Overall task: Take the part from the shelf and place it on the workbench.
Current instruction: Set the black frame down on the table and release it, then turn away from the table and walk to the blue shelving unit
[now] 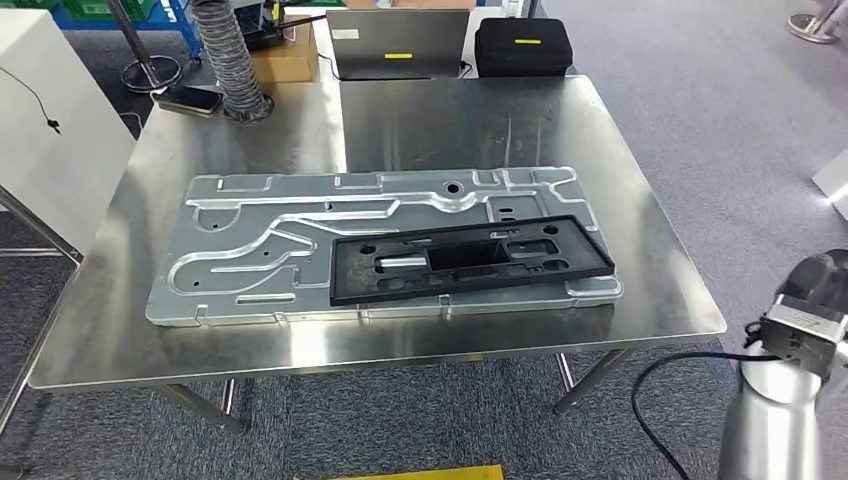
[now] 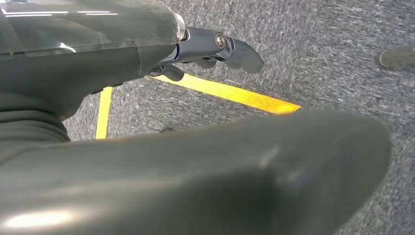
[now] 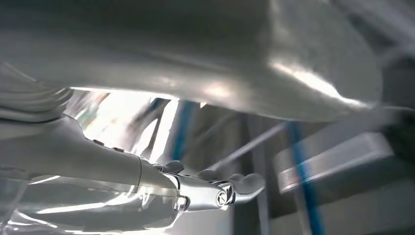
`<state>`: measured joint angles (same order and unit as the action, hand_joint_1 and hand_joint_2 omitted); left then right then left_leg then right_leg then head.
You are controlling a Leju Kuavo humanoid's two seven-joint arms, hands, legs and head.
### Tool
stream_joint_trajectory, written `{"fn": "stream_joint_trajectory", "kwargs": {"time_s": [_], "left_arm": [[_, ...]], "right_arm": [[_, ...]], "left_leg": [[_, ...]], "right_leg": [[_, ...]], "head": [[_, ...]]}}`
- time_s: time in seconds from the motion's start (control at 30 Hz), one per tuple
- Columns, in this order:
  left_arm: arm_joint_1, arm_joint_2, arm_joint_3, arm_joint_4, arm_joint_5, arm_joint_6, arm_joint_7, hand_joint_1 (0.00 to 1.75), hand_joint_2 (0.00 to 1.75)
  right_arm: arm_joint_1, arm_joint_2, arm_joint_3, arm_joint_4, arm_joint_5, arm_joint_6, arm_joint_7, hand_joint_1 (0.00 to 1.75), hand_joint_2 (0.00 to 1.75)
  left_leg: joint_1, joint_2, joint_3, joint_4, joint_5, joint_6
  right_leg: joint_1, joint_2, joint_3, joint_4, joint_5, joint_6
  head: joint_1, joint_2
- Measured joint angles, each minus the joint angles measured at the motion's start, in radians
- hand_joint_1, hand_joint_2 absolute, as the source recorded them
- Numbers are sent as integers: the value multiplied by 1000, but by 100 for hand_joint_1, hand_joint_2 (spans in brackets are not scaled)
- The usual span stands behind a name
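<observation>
Part down on the bench; both hands empty and clear of it

The flat black plastic frame with rectangular cut-outs (image 1: 468,258) lies on the large grey stamped-metal panel (image 1: 260,250) on the steel-topped workbench (image 1: 600,140), skewed across the panel's raised ribs. Risk, as judged: it is not seated in any recess, so a knock to the bench could slide it toward the near edge. Left hand (image 2: 215,49) hangs over grey carpet, fingers loosely extended, holding nothing. Right hand (image 3: 230,188) likewise has its fingers apart and empty; the picture is blurred. No legible writing; yellow marks on the black case (image 1: 522,45) and laptop (image 1: 398,42) are unreadable
</observation>
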<state>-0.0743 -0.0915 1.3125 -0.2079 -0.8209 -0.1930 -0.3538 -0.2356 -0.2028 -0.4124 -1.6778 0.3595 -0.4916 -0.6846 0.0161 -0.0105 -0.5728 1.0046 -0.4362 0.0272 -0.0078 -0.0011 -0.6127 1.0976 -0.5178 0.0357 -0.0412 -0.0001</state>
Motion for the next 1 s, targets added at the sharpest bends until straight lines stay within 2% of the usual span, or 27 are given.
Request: {"fn": "stream_joint_trajectory", "kwargs": {"time_s": [0.07, 0.1, 0.13, 0.17, 0.27, 0.3, 0.37, 0.4, 0.43, 0.47, 0.53, 0.57, 0.6, 0.63, 0.67, 0.73, 0.77, 0.8, 0.83, 0.9, 0.93, 0.97, 1.0], "left_arm": [[0, 0, 5, 0, -3, -2, 8, 0, 0], [0, -1, 8, 0, -6, -2, 12, 0, 0], [0, -1, 12, 0, -9, -2, 16, 0, 0], [1, -1, 16, 0, -12, -2, 20, 0, 0], [4, -4, 22, 0, -18, -4, 23, 0, 0], [3, -5, 22, 0, -20, -5, 22, 0, 0], [2, -6, 23, 0, -22, -7, 21, 0, 0], [3, -6, 23, 0, -22, -8, 20, 0, 0], [4, -6, 23, 0, -22, -8, 20, 0, 0], [5, -7, 23, 0, -23, -9, 20, 0, 0], [5, -8, 23, 0, -26, -13, 18, 0, 0], [5, -9, 23, 0, -28, -15, 16, 0, 0], [6, -9, 23, 0, -30, -17, 15, 0, 0], [7, -10, 23, 0, -31, -18, 15, 0, 0], [7, -10, 23, 0, -33, -19, 14, 0, 0], [6, -12, 23, 0, -37, -21, 13, 0, 0], [3, -12, 23, 0, -40, -21, 13, 0, 0], [1, -14, 23, 0, -43, -22, 13, 0, 0], [0, -16, 22, 0, -47, -23, 13, 0, 0], [2, -22, 21, 0, -62, -24, 14, 0, 0], [3, -26, 19, 0, -70, -24, 16, 0, 0], [3, -29, 18, 0, -78, -25, 19, 0, 0], [3, -32, 15, 0, -86, -25, 22, 0, 0]], "right_arm": [[61, 0, -86, 49, 11, -36, 1, 0, 0], [95, 2, -129, 79, 10, -48, 2, 0, 0], [130, 4, -173, 112, 6, -56, 2, 0, 0], [161, 8, -216, 145, 4, -61, 2, 0, 0], [208, 21, -327, 260, 35, -54, 7, 0, 0], [217, 27, -360, 308, 57, -48, 7, 0, 0], [236, 43, -420, 400, 96, -40, 1, 0, 0], [242, 51, -445, 441, 112, -38, -4, 0, 0], [244, 58, -469, 481, 129, -32, -6, 0, 0], [245, 64, -491, 523, 152, -26, -6, 0, 0], [244, 70, -536, 633, 225, -23, 8, 0, 0], [244, 72, -558, 696, 266, -31, 19, 0, 0], [244, 74, -578, 762, 306, -45, 31, 0, 0], [244, 76, -597, 831, 342, -64, 45, 0, 0], [243, 79, -613, 894, 370, -85, 61, 0, 0], [239, 84, -640, 1010, 414, -120, 94, 0, 0], [237, 87, -650, 1056, 430, -130, 114, 0, 0], [236, 90, -658, 1096, 449, -136, 142, 0, 0], [234, 94, -664, 1134, 474, -140, 182, 0, 0], [231, 104, -669, 1200, 532, -139, 286, 0, 0], [232, 112, -671, 1232, 557, -136, 334, 0, 0], [233, 119, -672, 1259, 578, -130, 374, 0, 0], [233, 125, -672, 1282, 594, -121, 405, 0, 0]], "left_leg": [[-4, 1, -8, 1, 4, 6], [-6, 1, -12, 1, 6, 7], [-7, 0, -15, 2, 7, 8], [-9, -2, -18, 3, 8, 8], [-15, -2, -23, 8, 13, 1], [-16, -1, -24, 9, 15, -3], [-16, 0, -25, 6, 23, -15], [-16, 1, -27, 7, 23, -21], [-16, 2, -31, 16, 11, -27], [-16, 3, -41, 43, -18, -32], [-13, 4, -75, 150, -110, -40], [-12, 4, -91, 215, -154, -43], [-11, 4, -97, 262, -181, -45], [-11, 4, -85, 275, -190, -47], [-11, 4, -52, 249, -182, -46], [-12, 4, 60, 102, -143, -40], [-14, 4, 106, 33, -127, -34], [-17, 4, 135, -14, -118, -29], [-20, 4, 144, -34, -112, -23], [-21, 6, 135, -36, -94, -12], [-19, 8, 128, -39, -81, -6], [-17, 11, 118, -42, -67, 0], [-14, 14, 105, -45, -52, 5]], "right_leg": [[-2, 0, -57, 127, -66, 6], [-3, 0, -72, 167, -80, 7], [-4, 0, -70, 173, -76, 7], [-5, 0, -48, 140, -54, 5], [0, 0, 59, -52, 20, -10], [4, -1, 75, -87, 31, -15], [9, -1, 75, -97, 41, -25], [7, -2, 72, -100, 48, -31], [4, -3, 68, -103, 56, -38], [1, -3, 61, -107, 65, -45], [-1, -5, 43, -110, 82, -53], [-1, -7, 31, -109, 90, -54], [0, -8, 19, -107, 98, -54], [0, -9, 7, -105, 106, -53], [1, -9, -5, -103, 115, -52], [2, -9, -27, -97, 132, -47], [3, -9, -34, -95, 140, -43], [4, -9, -40, -94, 149, -38], [5, -9, -43, -94, 158, -33], [3, -7, -44, -100, 176, -22], [1, -5, -47, -98, 172, -17], [-1, -3, -55, -82, 146, -12], [-3, -1, -67, -45, 101, -8]], "head": [[0, 0], [0, 0], [0, 0], [0, 0], [0, 0], [0, 0], [0, 0], [0, 0], [0, 0], [0, 0], [0, 0], [0, 0], [0, 0], [0, 0], [0, 0], [0, 0], [0, 0], [0, 0], [0, 0], [0, 0], [0, 0], [0, 0], [0, 0]]}}
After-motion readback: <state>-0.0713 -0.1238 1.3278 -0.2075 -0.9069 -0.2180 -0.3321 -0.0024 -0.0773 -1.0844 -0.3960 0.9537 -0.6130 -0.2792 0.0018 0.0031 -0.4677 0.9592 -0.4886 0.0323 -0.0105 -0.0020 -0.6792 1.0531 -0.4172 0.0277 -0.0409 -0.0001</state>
